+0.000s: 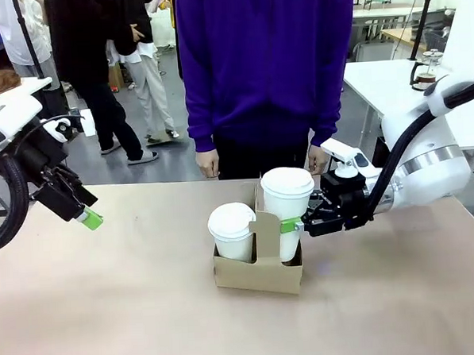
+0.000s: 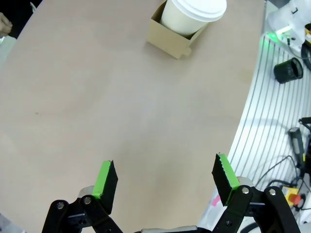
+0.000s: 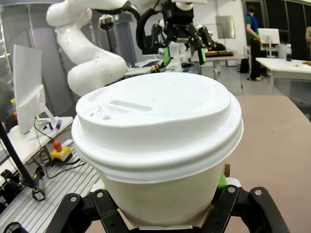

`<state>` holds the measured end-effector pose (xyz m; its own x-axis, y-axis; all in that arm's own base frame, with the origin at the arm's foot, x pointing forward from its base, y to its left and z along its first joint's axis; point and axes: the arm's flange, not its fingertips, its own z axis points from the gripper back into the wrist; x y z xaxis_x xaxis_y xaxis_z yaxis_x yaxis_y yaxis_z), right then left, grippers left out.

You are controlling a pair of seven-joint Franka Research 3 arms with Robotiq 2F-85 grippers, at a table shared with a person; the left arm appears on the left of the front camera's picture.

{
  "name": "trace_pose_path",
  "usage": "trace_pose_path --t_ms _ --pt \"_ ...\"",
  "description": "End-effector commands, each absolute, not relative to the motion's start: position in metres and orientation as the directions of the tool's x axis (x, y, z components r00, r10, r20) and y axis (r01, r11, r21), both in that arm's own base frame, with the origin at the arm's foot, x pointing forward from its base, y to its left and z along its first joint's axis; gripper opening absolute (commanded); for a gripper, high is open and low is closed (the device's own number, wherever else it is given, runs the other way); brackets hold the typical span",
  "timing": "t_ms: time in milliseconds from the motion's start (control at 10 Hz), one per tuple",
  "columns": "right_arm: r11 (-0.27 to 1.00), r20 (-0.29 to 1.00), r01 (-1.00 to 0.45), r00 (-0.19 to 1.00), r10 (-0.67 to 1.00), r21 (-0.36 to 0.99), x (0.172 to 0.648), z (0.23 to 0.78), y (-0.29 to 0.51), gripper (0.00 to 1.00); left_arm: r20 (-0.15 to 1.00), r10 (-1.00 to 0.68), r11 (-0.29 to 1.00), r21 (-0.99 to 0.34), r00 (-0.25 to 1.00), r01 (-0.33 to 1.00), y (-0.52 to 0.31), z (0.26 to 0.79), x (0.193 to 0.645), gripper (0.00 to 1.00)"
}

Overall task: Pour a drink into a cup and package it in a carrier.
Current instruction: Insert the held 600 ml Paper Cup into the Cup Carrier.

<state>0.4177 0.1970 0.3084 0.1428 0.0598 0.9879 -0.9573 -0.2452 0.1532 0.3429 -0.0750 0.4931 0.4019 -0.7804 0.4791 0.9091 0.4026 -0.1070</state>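
While right end effector point(image 1: 293, 225) pinches lidded cup point(image 1: 288, 210) in cardboard carrier point(image 1: 257, 265), second lidded cup point(image 1: 232, 232) sits in adjacent slot; left end effector point(image 2: 164, 180) spread, left of carrier; right wrist view reveals lid's sip slot.

White glossy arm shells are showing at both frame edges, with a black ribbed cable point(image 1: 8, 207) looping at the left. The black grippers are wearing green pads on their fingers point(image 2: 225, 173). The person is wearing a purple sweatshirt point(image 1: 266, 57).
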Motion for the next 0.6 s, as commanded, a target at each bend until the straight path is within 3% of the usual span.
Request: trace_pose_path --t_ms 0,500 --pt "-0.261 0.992 -0.958 0.1 0.08 0.117 0.426 0.298 0.201 0.8 0.489 -0.781 0.388 -0.107 0.388 0.915 -0.074 0.494 0.343 0.97" --pt "-0.295 0.991 -0.952 0.041 0.128 0.077 0.438 0.268 0.204 0.8 0.489 -0.781 0.388 -0.107 0.388 0.915 -0.074 0.494 0.343 0.97"
